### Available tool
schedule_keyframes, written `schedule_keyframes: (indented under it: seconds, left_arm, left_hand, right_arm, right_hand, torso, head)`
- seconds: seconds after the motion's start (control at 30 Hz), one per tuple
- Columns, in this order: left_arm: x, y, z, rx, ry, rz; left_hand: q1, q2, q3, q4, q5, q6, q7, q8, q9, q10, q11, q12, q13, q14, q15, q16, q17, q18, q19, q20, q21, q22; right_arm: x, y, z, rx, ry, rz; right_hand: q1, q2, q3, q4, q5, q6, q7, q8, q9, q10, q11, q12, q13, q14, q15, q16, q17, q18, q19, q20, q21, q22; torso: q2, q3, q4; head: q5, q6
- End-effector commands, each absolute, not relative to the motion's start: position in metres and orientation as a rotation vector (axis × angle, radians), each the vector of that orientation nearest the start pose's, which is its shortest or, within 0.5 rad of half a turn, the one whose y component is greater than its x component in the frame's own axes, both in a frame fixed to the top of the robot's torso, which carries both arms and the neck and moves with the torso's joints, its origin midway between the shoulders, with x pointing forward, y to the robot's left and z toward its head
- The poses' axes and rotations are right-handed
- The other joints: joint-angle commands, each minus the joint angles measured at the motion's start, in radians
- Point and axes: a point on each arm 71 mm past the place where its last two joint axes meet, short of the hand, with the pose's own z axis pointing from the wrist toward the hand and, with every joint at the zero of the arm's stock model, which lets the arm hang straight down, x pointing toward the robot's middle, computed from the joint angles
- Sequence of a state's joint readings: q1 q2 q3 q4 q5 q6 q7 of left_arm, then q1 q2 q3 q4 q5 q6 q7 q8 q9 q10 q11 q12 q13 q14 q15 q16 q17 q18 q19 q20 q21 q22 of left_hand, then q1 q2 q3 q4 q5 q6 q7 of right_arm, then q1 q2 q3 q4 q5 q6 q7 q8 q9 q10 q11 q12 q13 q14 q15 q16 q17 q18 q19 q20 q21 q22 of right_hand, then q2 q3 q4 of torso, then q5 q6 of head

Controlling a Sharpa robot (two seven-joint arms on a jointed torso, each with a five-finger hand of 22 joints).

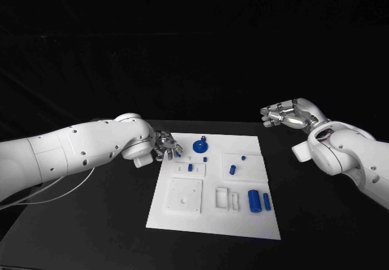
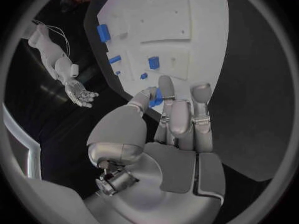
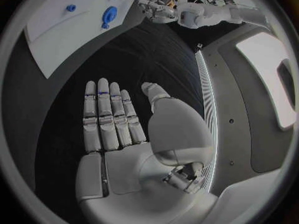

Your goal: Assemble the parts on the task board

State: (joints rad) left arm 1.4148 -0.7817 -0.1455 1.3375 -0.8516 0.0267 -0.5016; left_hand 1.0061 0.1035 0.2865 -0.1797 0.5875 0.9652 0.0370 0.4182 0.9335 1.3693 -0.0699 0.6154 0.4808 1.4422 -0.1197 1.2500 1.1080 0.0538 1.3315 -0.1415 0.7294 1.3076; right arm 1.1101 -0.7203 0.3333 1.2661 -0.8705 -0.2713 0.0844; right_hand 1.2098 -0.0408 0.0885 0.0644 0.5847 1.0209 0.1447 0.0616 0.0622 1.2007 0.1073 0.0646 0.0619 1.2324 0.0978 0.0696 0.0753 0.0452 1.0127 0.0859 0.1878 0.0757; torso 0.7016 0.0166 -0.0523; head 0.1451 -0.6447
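On the black table [image 1: 97, 225], at its middle, the white task board [image 1: 212, 225] is laid flat, with blue parts distributed over it.

Far edge of the board: a round blue part with a small knob [image 1: 200, 147] is seen near the left hand. Just below it, a short blue peg [image 1: 190, 167] is stood in a raised square plate, with a smaller blue piece [image 1: 206, 159] beside it. To the right, two further small blue pieces [image 1: 233, 169] and [image 1: 242, 158] are set on another square plate.

Near edge of the board: a thick blue cylinder [image 1: 253, 201] and a thinner blue cylinder [image 1: 267, 201] are laid side by side, close but apart, next to white rectangular frames. A large white square plate [image 1: 185, 196] is placed at the near left.

Left hand [image 1: 168, 146]: positioned over the board's far left corner. A small blue part [image 2: 156, 97] is pinched between thumb and fingers, as shown in the left wrist view; the remaining fingers are curled alongside.

Right hand [image 1: 288, 115]: raised well apart from the board, off its far right corner, over the table. Nothing is held; in the right wrist view the palm is flat, the fingers [image 3: 109, 114] extended together and the thumb set apart.
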Motion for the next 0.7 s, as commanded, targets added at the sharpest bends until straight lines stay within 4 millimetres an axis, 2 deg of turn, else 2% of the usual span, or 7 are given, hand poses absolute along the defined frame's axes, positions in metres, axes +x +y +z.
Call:
schedule_keyframes:
  seconds: [0.03, 0.27, 0.43, 0.7]
  left_arm:
    - [0.532, 0.248, -0.162, -0.427, 2.129, -0.343]
    - [0.526, 0.246, -0.168, -0.401, 2.109, -0.32]
    - [0.523, 0.245, -0.176, -0.377, 2.106, -0.287]
    - [0.519, 0.239, -0.188, -0.346, 2.107, -0.266]
  left_hand:
    - [0.009, 0.0, 0.032, -0.03, 0.007, 0.053, -0.043, -0.003, 0.001, 0.008, -0.002, -0.003, 0.001, 0.007, -0.001, 0.001, 0.003, -0.01, 0.008, 0.0, 0.007, 0.047]
    - [0.01, -0.002, 0.034, -0.031, 0.01, 0.062, -0.044, -0.014, 0.007, 0.018, -0.003, -0.007, 0.003, 0.013, -0.001, 0.006, 0.016, -0.008, 0.012, 0.001, 0.028, 0.051]
    - [0.01, -0.002, 0.033, -0.029, 0.009, 0.062, -0.045, -0.015, 0.009, 0.02, -0.005, -0.005, 0.006, 0.017, -0.001, 0.011, 0.021, -0.009, 0.017, 0.001, 0.043, 0.054]
    - [0.009, -0.001, 0.032, -0.025, 0.008, 0.061, -0.045, -0.018, 0.012, 0.02, -0.005, -0.003, 0.009, 0.018, -0.001, 0.01, 0.022, -0.008, 0.017, 0.001, 0.049, 0.054]
  right_arm:
    - [0.554, -0.232, -0.12, 0.517, 1.455, 1.094]
    - [0.554, -0.232, -0.121, 0.517, 1.457, 1.094]
    - [0.554, -0.232, -0.121, 0.518, 1.458, 1.094]
    - [0.554, -0.232, -0.122, 0.517, 1.46, 1.095]
  right_hand:
    - [0.004, -0.003, -0.005, -0.002, 0.0, -0.006, 0.0, 0.001, 0.001, -0.01, -0.001, -0.005, -0.001, -0.009, 0.0, -0.005, -0.001, -0.003, -0.008, 0.0, -0.006, -0.002]
    - [0.005, -0.003, -0.006, -0.003, 0.0, -0.009, 0.001, 0.0, 0.001, -0.011, 0.0, -0.005, -0.001, -0.01, 0.0, -0.005, -0.002, -0.003, -0.009, 0.0, -0.006, -0.002]
    - [0.005, -0.002, -0.008, -0.005, 0.0, -0.01, 0.001, 0.001, 0.001, -0.012, 0.001, -0.005, -0.001, -0.01, 0.001, -0.005, -0.001, -0.002, -0.009, 0.001, -0.006, -0.002]
    - [0.005, -0.002, -0.008, -0.005, 0.0, -0.01, 0.001, 0.001, 0.001, -0.012, 0.001, -0.005, -0.001, -0.01, 0.001, -0.005, -0.001, -0.002, -0.009, 0.001, -0.006, -0.002]
  torso:
    - [0.001, 0.0, -0.0005]
    - [0.001, 0.0009, 0.0002]
    - [0.003, 0.0021, -0.0025]
    - [0.002, 0.0008, -0.0026]
  head:
    - [0.002, -0.002]
    - [0.004, -0.006]
    - [0.005, -0.01]
    - [0.007, -0.015]
